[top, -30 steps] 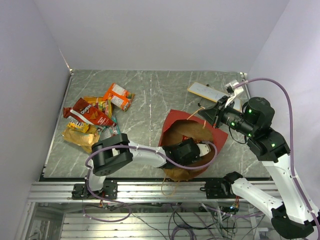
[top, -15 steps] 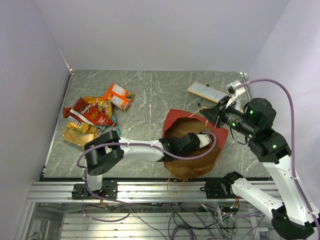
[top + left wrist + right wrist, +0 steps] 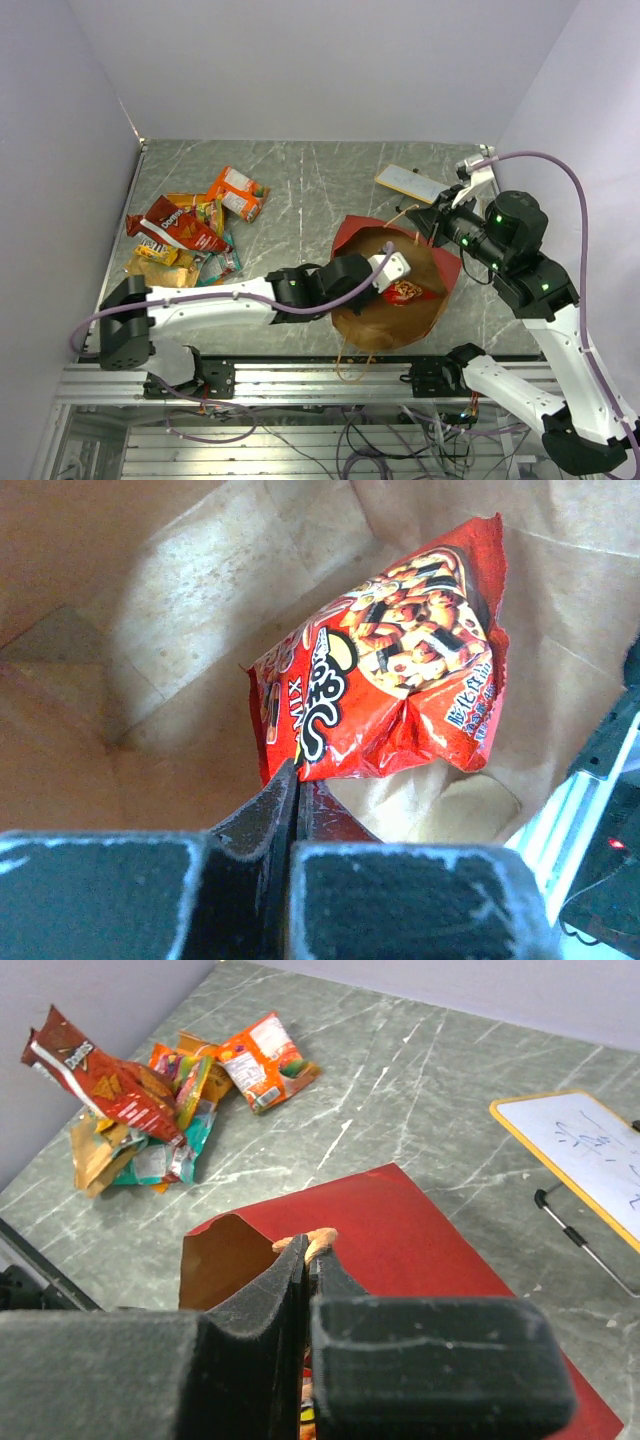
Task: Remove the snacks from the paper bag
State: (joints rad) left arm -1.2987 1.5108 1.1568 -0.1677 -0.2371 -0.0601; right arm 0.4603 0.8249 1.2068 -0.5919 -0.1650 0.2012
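Most snacks point(image 3: 185, 235) out; left gripper point(image 3: 296, 780) pinches one red packet point(image 3: 390, 670) inside paper bag point(image 3: 385, 325), right gripper point(image 3: 305, 1260) clamps the handle point(image 3: 318, 1237).

Overhead view, close wrist views, shared paper bag point(image 3: 365, 330)

Red packet point(image 3: 385, 670) corner hidden inside left hand point(image 3: 297, 772); card point(image 3: 590, 1150) cut off.

The bag's point(image 3: 352, 232) mouth is crowded: the left gripper point(image 3: 297, 780) comes in from the left, clamped on a red packet point(image 3: 390, 670) that fills the middle. The right gripper point(image 3: 305, 1252) pinches 1 handle point(image 3: 322, 1233) at the far rim. Bare table point(image 3: 290, 200) lies between the bag and the snack pile point(image 3: 185, 235). A card point(image 3: 412, 183) lies beyond the bag.
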